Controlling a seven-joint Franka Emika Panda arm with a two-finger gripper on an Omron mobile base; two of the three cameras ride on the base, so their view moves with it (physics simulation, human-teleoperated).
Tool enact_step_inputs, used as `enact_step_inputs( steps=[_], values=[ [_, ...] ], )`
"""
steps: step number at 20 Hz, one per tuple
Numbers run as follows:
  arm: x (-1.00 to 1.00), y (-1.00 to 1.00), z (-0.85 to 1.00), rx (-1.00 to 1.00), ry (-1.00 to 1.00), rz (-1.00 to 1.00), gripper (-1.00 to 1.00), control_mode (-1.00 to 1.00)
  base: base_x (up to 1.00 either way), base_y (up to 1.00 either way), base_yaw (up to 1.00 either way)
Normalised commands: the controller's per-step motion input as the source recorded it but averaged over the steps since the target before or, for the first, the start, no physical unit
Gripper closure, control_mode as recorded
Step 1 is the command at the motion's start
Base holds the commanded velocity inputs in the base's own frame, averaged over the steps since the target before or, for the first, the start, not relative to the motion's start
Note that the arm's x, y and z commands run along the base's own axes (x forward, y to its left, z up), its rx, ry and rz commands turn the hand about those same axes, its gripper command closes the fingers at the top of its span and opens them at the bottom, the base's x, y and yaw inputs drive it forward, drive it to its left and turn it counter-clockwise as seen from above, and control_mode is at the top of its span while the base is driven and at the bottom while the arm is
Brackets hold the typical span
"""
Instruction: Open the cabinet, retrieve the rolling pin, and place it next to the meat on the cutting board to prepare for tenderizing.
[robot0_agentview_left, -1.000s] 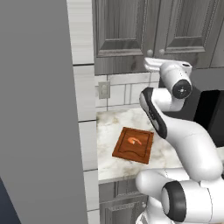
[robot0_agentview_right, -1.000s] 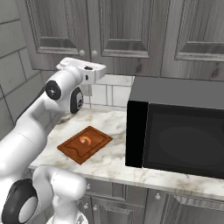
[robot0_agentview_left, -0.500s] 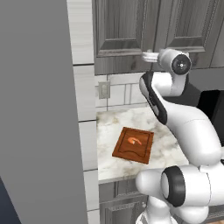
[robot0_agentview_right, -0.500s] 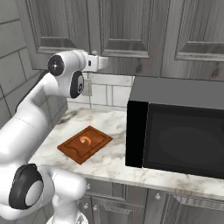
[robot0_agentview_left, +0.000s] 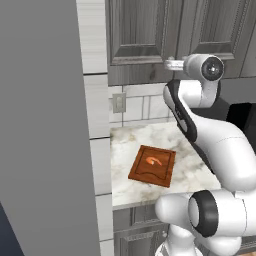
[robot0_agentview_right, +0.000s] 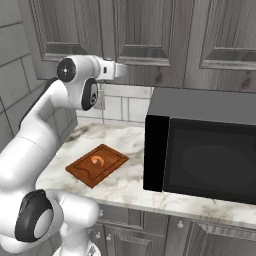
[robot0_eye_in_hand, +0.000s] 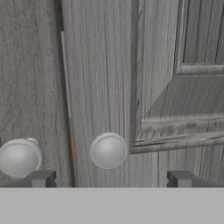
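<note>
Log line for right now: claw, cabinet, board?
claw: open, facing door knob | cabinet: closed | meat: on cutting board

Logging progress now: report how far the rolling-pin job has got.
Done: nothing; the cabinet doors are shut. In hand: the open tool faces a round knob. Left: open up, fetch the pin, lay it beside the meat on the cutting board.
</note>
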Motion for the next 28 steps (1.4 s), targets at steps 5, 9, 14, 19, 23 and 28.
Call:
enact_step_inputs(
  steps=[5,9,14,19,23,28],
  values=[
    [0.21,-0.14,0.29,0.00,0.00,0.00,-1.00,-1.00,0.00,0.00,0.00],
    [0.20,-0.01,0.32,0.00,0.00,0.00,-1.00,-1.00,0.00,0.00,0.00],
    [0.03,0.00,0.12,0.00,0.00,0.00,-1.00,-1.00,0.00,0.00,0.00],
    [0.00,0.00,0.00,0.00,0.00,0.00,-1.00,-1.00,0.00,0.00,0.00],
    [0.00,0.02,0.00,0.00,0.00,0.00,-1.00,-1.00,0.00,0.00,0.00],
    [0.14,0.09,-0.01,0.00,0.01,0.00,1.00,-1.00,0.00,0.00,0.00]
  ],
)
